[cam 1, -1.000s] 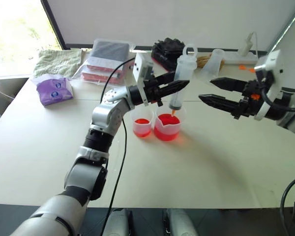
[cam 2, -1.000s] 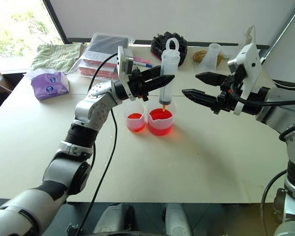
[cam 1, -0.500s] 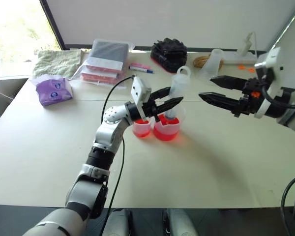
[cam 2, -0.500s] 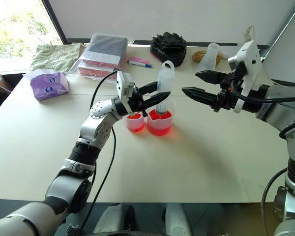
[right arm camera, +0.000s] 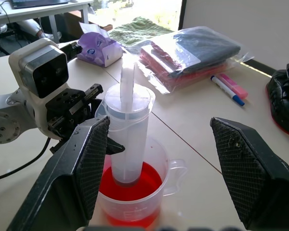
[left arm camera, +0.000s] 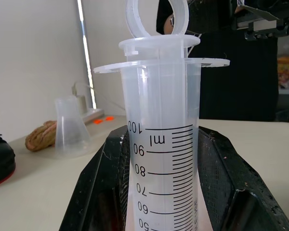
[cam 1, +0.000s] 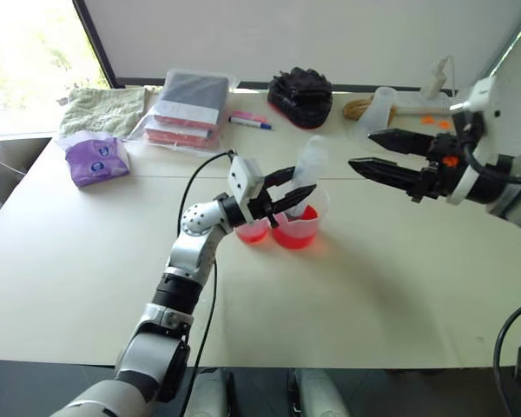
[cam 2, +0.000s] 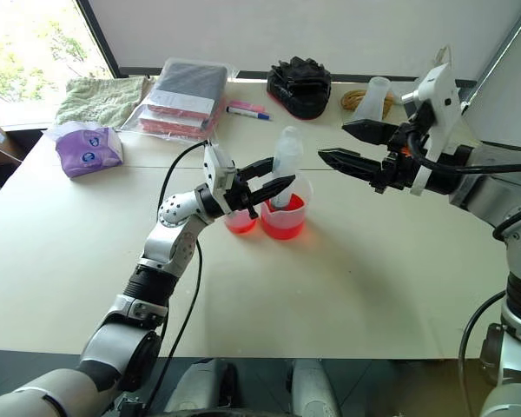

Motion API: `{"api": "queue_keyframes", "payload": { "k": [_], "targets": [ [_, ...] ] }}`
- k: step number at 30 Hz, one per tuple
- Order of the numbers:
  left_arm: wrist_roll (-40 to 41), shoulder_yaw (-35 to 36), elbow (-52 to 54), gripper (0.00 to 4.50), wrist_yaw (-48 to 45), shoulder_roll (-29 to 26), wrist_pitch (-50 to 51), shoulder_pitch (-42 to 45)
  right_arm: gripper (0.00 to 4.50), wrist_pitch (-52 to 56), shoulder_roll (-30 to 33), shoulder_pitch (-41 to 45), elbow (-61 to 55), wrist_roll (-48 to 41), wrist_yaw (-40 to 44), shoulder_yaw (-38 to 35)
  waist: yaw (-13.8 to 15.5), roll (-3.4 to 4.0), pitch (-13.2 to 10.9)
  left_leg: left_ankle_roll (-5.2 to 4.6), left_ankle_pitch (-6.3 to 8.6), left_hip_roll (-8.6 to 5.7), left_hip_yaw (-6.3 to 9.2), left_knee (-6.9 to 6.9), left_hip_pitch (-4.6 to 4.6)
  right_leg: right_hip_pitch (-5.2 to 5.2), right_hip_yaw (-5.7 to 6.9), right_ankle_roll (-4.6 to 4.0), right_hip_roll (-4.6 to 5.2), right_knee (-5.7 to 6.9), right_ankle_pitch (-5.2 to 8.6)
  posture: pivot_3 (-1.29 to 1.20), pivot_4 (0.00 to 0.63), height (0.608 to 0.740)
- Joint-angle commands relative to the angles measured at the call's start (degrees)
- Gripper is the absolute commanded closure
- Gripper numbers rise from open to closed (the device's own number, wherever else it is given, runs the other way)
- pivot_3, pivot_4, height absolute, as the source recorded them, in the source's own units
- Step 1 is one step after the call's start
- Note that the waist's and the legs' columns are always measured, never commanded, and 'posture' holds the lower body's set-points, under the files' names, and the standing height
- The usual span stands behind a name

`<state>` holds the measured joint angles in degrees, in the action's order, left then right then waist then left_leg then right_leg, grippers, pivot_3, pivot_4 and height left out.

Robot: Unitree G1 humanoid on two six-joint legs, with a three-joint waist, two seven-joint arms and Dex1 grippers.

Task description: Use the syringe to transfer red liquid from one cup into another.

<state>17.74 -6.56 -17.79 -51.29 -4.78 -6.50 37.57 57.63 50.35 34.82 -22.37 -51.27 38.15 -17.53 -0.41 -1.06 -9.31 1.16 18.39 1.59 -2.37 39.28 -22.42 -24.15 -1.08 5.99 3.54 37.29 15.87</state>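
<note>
The left gripper (cam 2: 262, 188) is clamped tight on the syringe (cam 2: 283, 165), its 2 black fingers (left arm camera: 102, 192) pressed against either side of the clear barrel, high up near the top of the printed scale. The syringe stands nearly upright, leaning a touch away from the robot, with its lower end down inside the spouted measuring cup (cam 1: 300, 225) and dipped in the red liquid (right arm camera: 130, 185). Its plunger ring (left arm camera: 156, 17) sits just above the barrel's flange, well above the rim of that cup.

Taking the spouted measuring cup as the mark: the narrower cup (cam 1: 251, 230) stands just beside it on the robot's left, touching or nearly so, and holds red liquid too. The left gripper reaches in over that narrower cup to hold the syringe.

The right gripper (cam 1: 373, 152) hangs in the air to the right of the spouted cup and higher than it, fingers spread wide and holding nothing, pointed toward the top of the syringe but well apart from it.

Beyond the spouted cup on the table (cam 1: 399, 287) lie a blue-capped pen (cam 1: 250, 122), a black bundle (cam 1: 300, 87) and a colourless frosted cup (cam 1: 378, 106).
</note>
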Motion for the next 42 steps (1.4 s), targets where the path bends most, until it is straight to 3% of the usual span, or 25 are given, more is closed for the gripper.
{"api": "queue_keyframes", "payload": {
  "k": [1, 16, 33, 36, 41, 42],
  "targets": [
    [-0.31, -0.05, 1.22, 3.04, 0.49, 0.47, -1.5, -0.34, 1.01, 1.61, -1.8, 1.33, -2.61, -2.71, -3.22, 0.15, -0.01, 0.0, 0.0, 0.0, 0.0, 0.01, 0.0, 0.0, 0.0, 0.0, 0.0, 0.0, 0.0, 0.0, 0.0, 0.0, 0.15, 0.74],
    [-0.49, -0.06, 1.2, 3.04, 1.0, 0.96, -1.75, -0.01, 1.01, 3.64, -12.45, 4.92, -3.92, -5.05, -17.47, 3.16, -0.1, 0.03, 0.02, 0.0, 0.0, 0.02, 0.01, 0.01, 0.0, 0.0, 0.02, 0.0, 0.0, 0.01, 0.0, 0.0, 0.15, 0.74],
    [-0.72, -0.18, 1.57, 3.04, 0.86, 1.58, -1.96, -0.37, 1.01, 1.29, -16.06, 4.54, -3.77, 1.26, -24.39, 6.35, -0.16, 0.04, 0.02, -0.01, 0.0, 0.01, 0.0, 0.0, 0.0, 0.0, 0.02, 0.0, -0.01, 0.01, 0.0, 0.0, 0.15, 0.74],
    [-0.73, -0.24, 1.61, 3.04, 0.85, 1.63, -1.93, -0.39, 1.91, 1.1, -15.87, 4.44, -3.79, 1.5, -24.35, 6.33, -0.18, 0.04, 0.02, -0.01, 0.01, 0.01, 0.0, 0.0, 0.0, 0.0, 0.02, 0.0, -0.01, 0.01, 0.0, 0.0, 0.15, 0.74],
    [-0.72, -0.42, 1.68, 3.04, 0.84, 1.67, -1.98, -0.44, 4.42, 1.03, -15.66, 4.36, -3.99, 1.7, -24.38, 6.41, -0.15, 0.04, 0.03, -0.02, 0.01, 0.01, 0.01, 0.0, 0.0, 0.0, 0.02, 0.0, -0.01, 0.01, 0.0, 0.0, 0.15, 0.74],
    [-0.72, -0.45, 1.73, 3.04, 0.84, 1.66, -1.98, -0.46, 4.47, 1.05, -15.73, 4.34, -4.11, 1.66, -24.43, 6.45, -0.15, 0.04, 0.03, -0.02, 0.01, 0.01, 0.01, 0.0, 0.0, 0.0, 0.02, 0.0, -0.01, 0.01, 0.0, 0.0, 0.15, 0.74]
  ]
}}
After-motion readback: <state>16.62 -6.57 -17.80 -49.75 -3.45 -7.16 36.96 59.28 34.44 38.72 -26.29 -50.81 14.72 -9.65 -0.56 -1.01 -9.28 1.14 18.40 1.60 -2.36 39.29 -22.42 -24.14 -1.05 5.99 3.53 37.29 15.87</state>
